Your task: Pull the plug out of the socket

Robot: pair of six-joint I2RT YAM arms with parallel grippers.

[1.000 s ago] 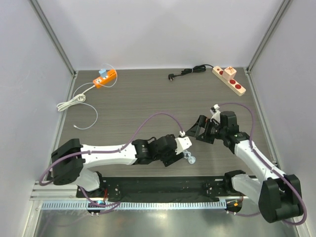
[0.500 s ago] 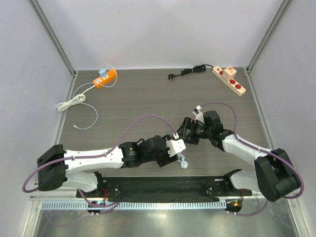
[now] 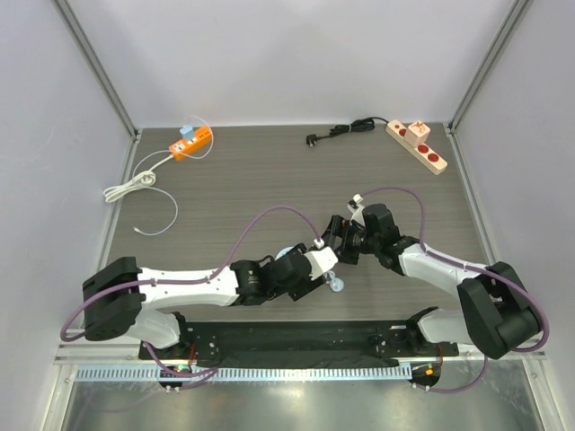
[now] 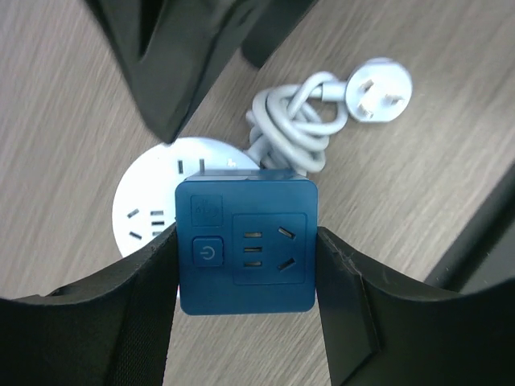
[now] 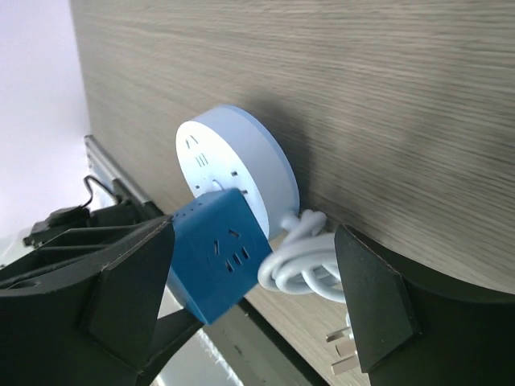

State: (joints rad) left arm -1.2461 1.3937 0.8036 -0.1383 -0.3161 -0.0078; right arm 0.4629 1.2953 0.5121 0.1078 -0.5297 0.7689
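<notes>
A blue cube plug point(image 4: 245, 245) sits against the face of a round white socket point(image 4: 149, 201). A coiled white cord point(image 4: 294, 129) ends in a loose white plug point(image 4: 378, 84). My left gripper point(image 4: 245, 269) is shut on the blue cube, one finger on each side. In the top view the left gripper point(image 3: 323, 265) is at the table's near middle, and the right gripper point(image 3: 340, 241) is close beside it. My right gripper point(image 5: 249, 281) is slightly closed, its fingers wide either side of the cube point(image 5: 221, 249) and cord point(image 5: 302, 269). The socket point(image 5: 233, 165) lies beyond.
An orange power strip point(image 3: 191, 142) with a white cable point(image 3: 135, 184) lies at the back left. A beige strip with red sockets point(image 3: 417, 145) and a black cable point(image 3: 346, 130) lies at the back right. A black rail point(image 3: 296, 339) runs along the near edge.
My right gripper has moved left, close up to the left gripper and the cube. The left gripper has shifted slightly left with the cube and socket.
</notes>
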